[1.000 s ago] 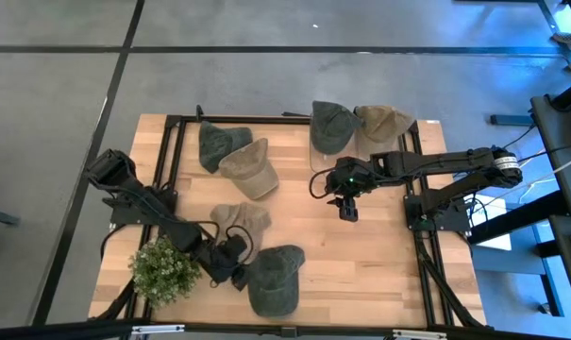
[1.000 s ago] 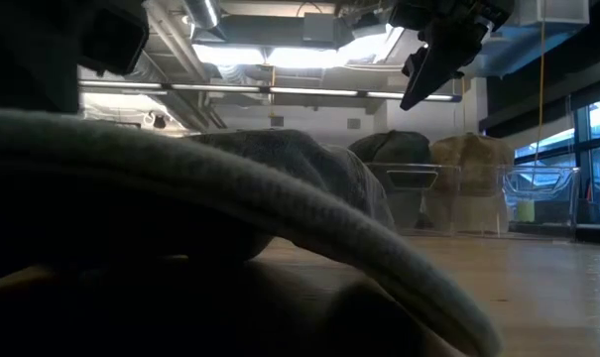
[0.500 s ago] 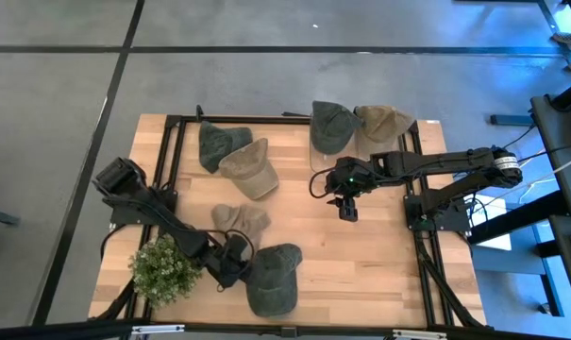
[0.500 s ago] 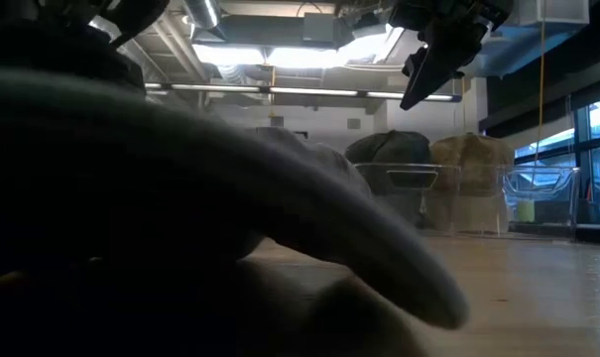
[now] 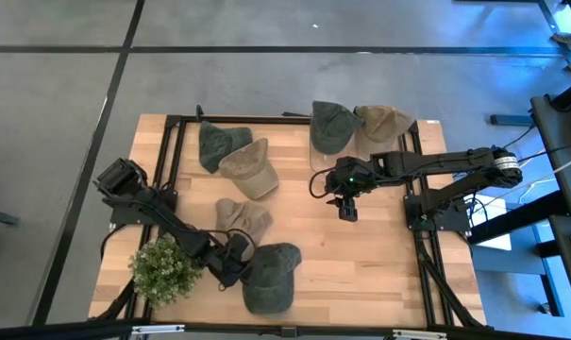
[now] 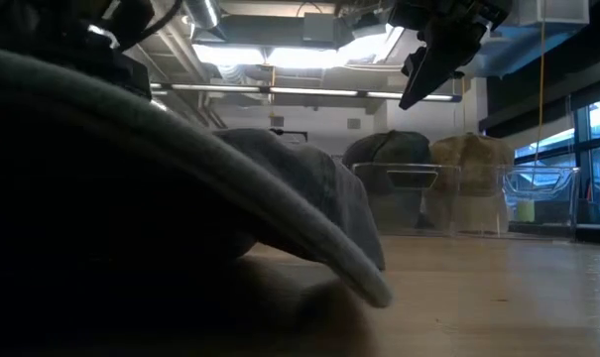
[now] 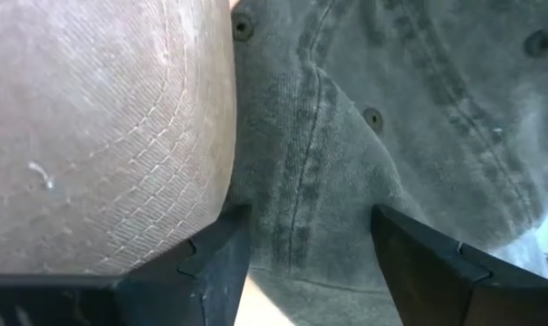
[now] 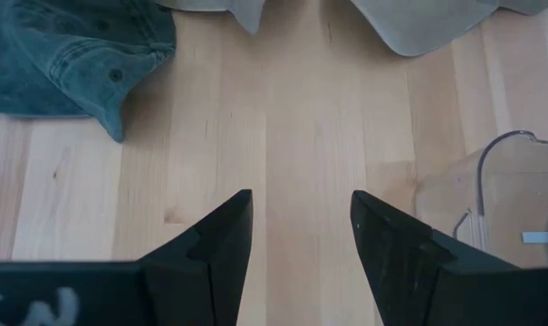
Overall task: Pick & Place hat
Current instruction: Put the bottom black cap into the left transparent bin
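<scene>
A dark green cap (image 5: 271, 281) lies on the wooden table near its front edge, and its brim fills the low view (image 6: 180, 178). My left gripper (image 5: 235, 266) slants down at the cap's left side. It is open, its fingers standing on either side of a ridge of the cap's crown (image 7: 310, 181). A tan cap (image 5: 243, 215) lies just beyond it, against the green one (image 7: 92, 136). My right gripper (image 5: 347, 210) hangs open above the table's middle right (image 8: 301, 235), with nothing between its fingers. My left gripper straddles a ridge of the dark green cap's crown (image 7: 301, 226), slanting down from the table's left. One finger (image 7: 215, 263) sits in the seam between the tan cap and the green one. I cannot tell whether the fingers touch the cloth.
A potted plant (image 5: 162, 269) stands at the near left, close to my left arm. Another green cap (image 5: 219, 142) and tan cap (image 5: 250, 168) lie at the far left. Clear bins (image 6: 409, 193) at the far right hold a green hat (image 5: 332, 123) and a tan hat (image 5: 384, 121).
My left gripper has sunk a little toward the table beside the dark green cap. The cap has shifted slightly toward the table's left. In the low view its brim has drawn back and now shows a little higher.
</scene>
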Robot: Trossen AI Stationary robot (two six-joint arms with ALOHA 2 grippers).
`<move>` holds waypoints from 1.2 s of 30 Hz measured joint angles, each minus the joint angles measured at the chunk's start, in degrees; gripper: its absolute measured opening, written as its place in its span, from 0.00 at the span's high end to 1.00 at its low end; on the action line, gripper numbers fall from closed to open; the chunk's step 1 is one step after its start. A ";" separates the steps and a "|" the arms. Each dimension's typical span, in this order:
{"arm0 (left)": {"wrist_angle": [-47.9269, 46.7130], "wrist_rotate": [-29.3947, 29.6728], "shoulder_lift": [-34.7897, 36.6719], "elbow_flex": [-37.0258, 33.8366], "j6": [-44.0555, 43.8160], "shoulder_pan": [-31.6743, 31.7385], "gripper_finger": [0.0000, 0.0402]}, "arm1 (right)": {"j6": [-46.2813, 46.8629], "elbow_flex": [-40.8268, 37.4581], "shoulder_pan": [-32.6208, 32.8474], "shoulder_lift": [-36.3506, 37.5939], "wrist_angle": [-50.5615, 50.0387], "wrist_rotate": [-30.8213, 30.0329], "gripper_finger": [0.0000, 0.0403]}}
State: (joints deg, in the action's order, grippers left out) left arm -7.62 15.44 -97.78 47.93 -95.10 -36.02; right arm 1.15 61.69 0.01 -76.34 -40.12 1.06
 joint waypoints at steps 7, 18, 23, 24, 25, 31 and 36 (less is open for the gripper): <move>-0.70 -3.22 -1.73 0.19 2.75 2.02 0.57 | 0.02 0.00 0.00 0.00 0.04 0.00 0.53; 0.11 -3.30 -4.98 0.40 3.61 3.20 0.92 | -0.02 -0.16 0.00 0.00 0.11 -0.02 0.53; 0.26 -1.15 -2.40 -0.10 6.80 3.53 0.98 | -0.11 -0.20 0.00 0.00 0.15 -0.02 0.53; -0.16 -0.78 -1.63 -0.27 7.74 3.81 0.98 | -0.11 -0.21 0.00 0.00 0.15 -0.02 0.53; -1.05 -0.46 -0.76 -0.30 8.78 4.05 0.98 | -0.03 -0.21 0.00 0.00 0.19 -0.02 0.53; -0.67 0.06 4.38 2.91 20.25 6.29 0.99 | 2.71 -0.24 0.00 0.00 1.54 0.13 0.53; -1.21 0.33 7.16 8.17 33.59 9.17 0.99 | 9.50 -0.06 -0.04 -0.02 2.26 6.03 0.53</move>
State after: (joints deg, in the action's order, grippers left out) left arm -8.83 15.78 -90.62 56.10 -61.51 -26.85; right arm 10.65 61.63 -0.03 -76.36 -37.86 7.09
